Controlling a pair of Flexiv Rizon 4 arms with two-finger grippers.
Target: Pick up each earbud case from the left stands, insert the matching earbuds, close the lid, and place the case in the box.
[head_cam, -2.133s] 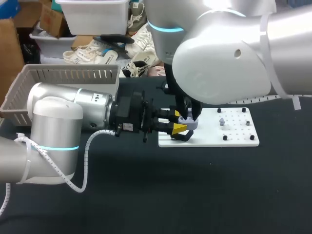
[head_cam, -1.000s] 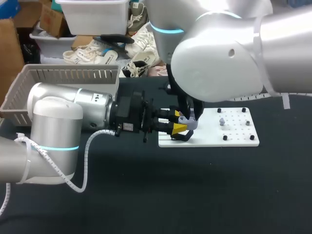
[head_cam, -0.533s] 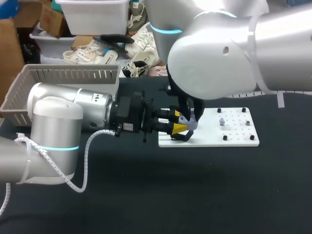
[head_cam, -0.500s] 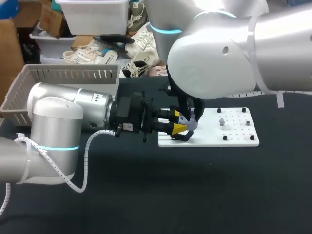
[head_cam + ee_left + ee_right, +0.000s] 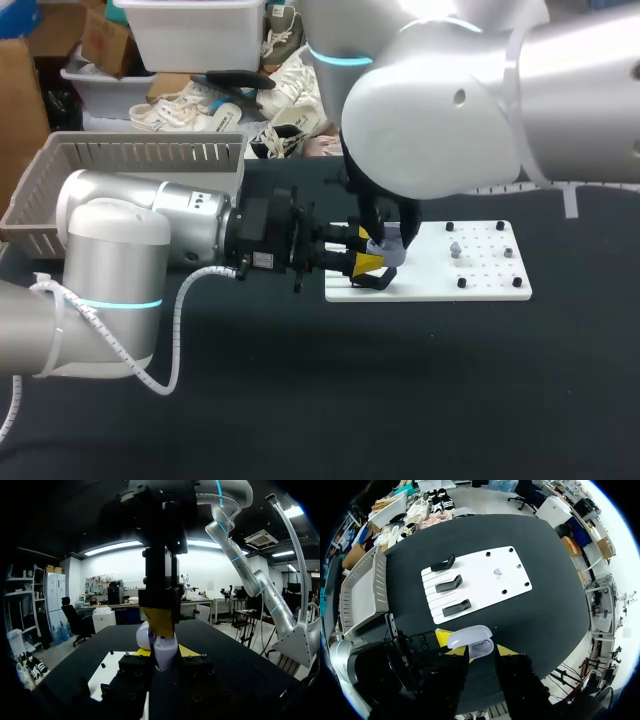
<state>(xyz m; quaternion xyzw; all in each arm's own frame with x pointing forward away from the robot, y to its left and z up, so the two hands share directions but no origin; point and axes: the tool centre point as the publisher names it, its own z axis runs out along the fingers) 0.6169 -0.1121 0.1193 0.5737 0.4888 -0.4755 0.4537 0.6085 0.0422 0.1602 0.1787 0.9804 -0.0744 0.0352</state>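
1. Earbud case [image 5: 472, 641]: pale lavender, rounded and glossy. Its lid [image 5: 468, 635] is tipped open over a paler base [image 5: 482, 650]. It is held clear of the black surface [image 5: 400, 400], above the end of the white pegboard [image 5: 485, 582] that faces the surface's left edge.
2. Left tool [image 5: 165, 652] lies level, its yellow tips pressed against opposite sides of the case and clamped on it.
3. Right tool [image 5: 386, 238] points straight down onto the case from above; whether it grips anything cannot be told.
4. Three black stands [image 5: 449, 583] sit in a row on that same end of the board. A small pale earbud [image 5: 497, 571] rests on the board's other half, well apart from the case.
5. Slatted grey basket [image 5: 130, 150] sits at the surface's far left corner.
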